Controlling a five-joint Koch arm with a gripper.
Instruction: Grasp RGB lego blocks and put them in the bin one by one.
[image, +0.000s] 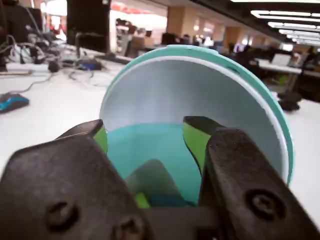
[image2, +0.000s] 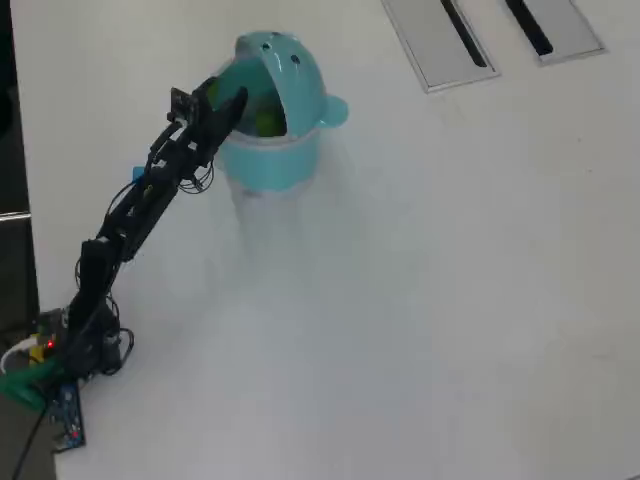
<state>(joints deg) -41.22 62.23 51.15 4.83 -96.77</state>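
- Wrist view: gripper sits right at the bin mouth, jaws spread apart, nothing between them.
- Both fingers are black with yellow-green pads on the inner faces.
- Through the gap: teal inner wall of the bin, and the pale grey-white inside of the lid standing up behind it.
- Low in the gap, a bit of yellow-green and a blue patch show inside the bin; too blurred to say whether they are blocks.
- Background is white table with a cable clutter at far left; blurred office behind.
- Overhead view: arm runs from its base at lower left up to the bin at upper centre.
- Gripper tip is at the bin's left rim, over the opening.
- Lid is flipped up, dark dots on its dome; knob sticks out on the bin's right side.
- Something yellow-green shows inside the opening; red block not seen in either view.
- No blocks lying on the table.
- Two grey panels with dark slots at the top right, well apart from the bin.
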